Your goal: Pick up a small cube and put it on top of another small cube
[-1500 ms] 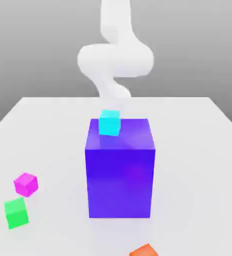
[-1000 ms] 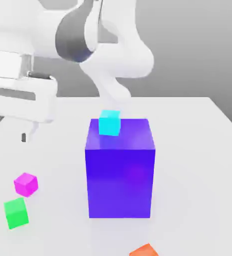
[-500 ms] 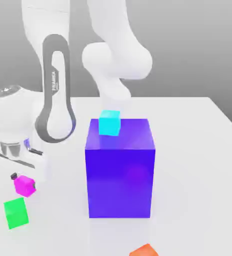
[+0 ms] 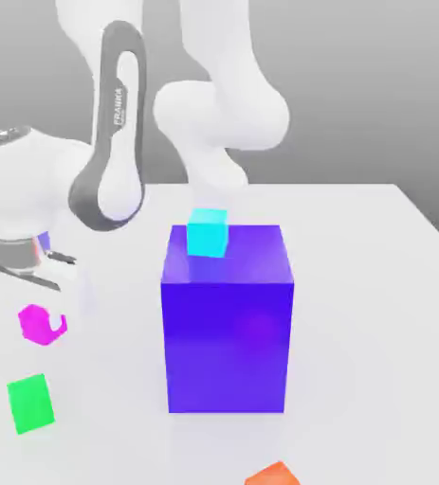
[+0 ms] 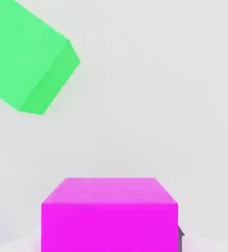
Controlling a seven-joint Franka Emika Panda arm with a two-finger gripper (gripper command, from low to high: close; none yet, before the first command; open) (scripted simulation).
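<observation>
On my exterior feed, working left to right. The arm is glossy white plastic with rounded, tube-like segments and a dark grey inlay along one link. Its pincer (image 4: 43, 324) is clenched on the magenta cube (image 4: 35, 324), which sits between the fingers just under the wrist, at the exterior view's left; I cannot tell whether the cube is clear of the tabletop (image 4: 374, 284). A dark fingertip (image 4: 60, 327) curls around the cube's side. My hand feed has the same magenta cube (image 5: 109, 214) close up: flat matte faces, crisp square edges, no texture.

Below the pincer and nearer the camera lies the green cube (image 4: 29, 404), apart from the magenta one, same plain matte finish and sharp corners. In the hand feed the green cube (image 5: 29, 56) is turned at an angle to the magenta one, resting on the tabletop.

To the exterior view's right of the pincer stands a large blue block (image 4: 227, 322), tall, smooth, slightly shiny on its front face. A cyan cube (image 4: 207, 233) rests on its top near the far-left corner. Farther right and closest to the camera, an orange cube (image 4: 275, 475) is cut off by the frame edge.

The tabletop is a flat, pale grey-white, unmarked surface.

Count: four small cubes (magenta, green, cyan, orange), one large blue block, one arm, one pincer.
</observation>
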